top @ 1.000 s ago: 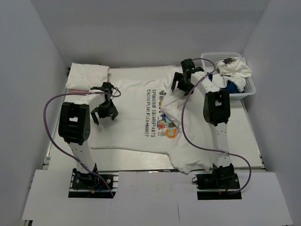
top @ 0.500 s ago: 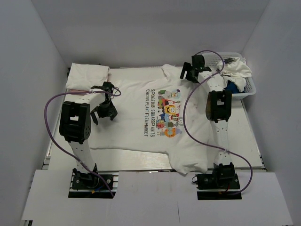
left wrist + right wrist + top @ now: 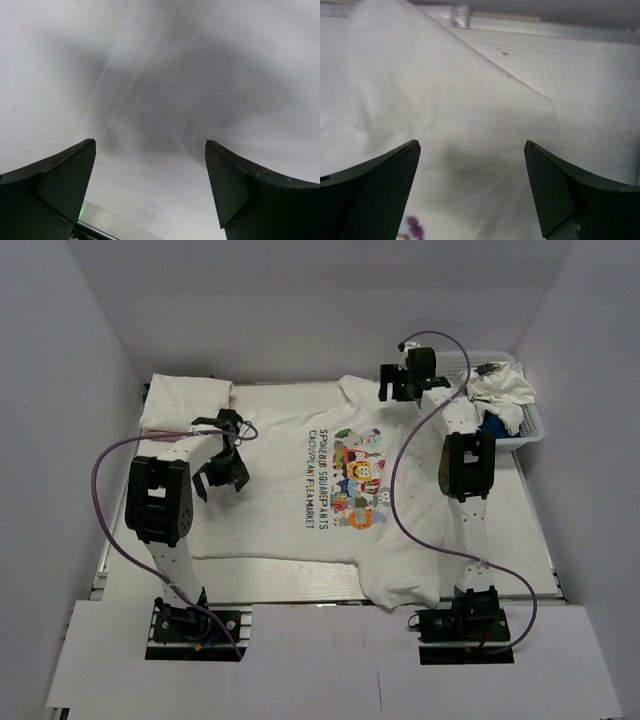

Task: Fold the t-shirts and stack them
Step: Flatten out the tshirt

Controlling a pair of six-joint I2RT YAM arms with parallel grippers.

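Note:
A white t-shirt (image 3: 290, 500) with a colourful cartoon print and dark lettering lies spread flat across the table. A second, folded t-shirt (image 3: 186, 400) sits at the back left corner. My left gripper (image 3: 222, 476) hovers open over the spread shirt's left part; in the left wrist view it (image 3: 150, 143) shows only plain white cloth (image 3: 160, 75) between its fingers. My right gripper (image 3: 396, 393) stands open at the shirt's far sleeve (image 3: 358, 390). The right wrist view has that gripper (image 3: 471, 144) over the sleeve's edge (image 3: 445, 90), holding nothing.
A white basket (image 3: 530, 430) at the back right holds crumpled white t-shirts (image 3: 503, 390) and something blue. White walls close in the table on the left, back and right. Purple cables loop from both arms. Bare tabletop (image 3: 590, 80) lies beyond the sleeve.
My right gripper has swung from above the print to the far sleeve. The shirt's far right part, bunched before, now lies flat. The left gripper has barely shifted.

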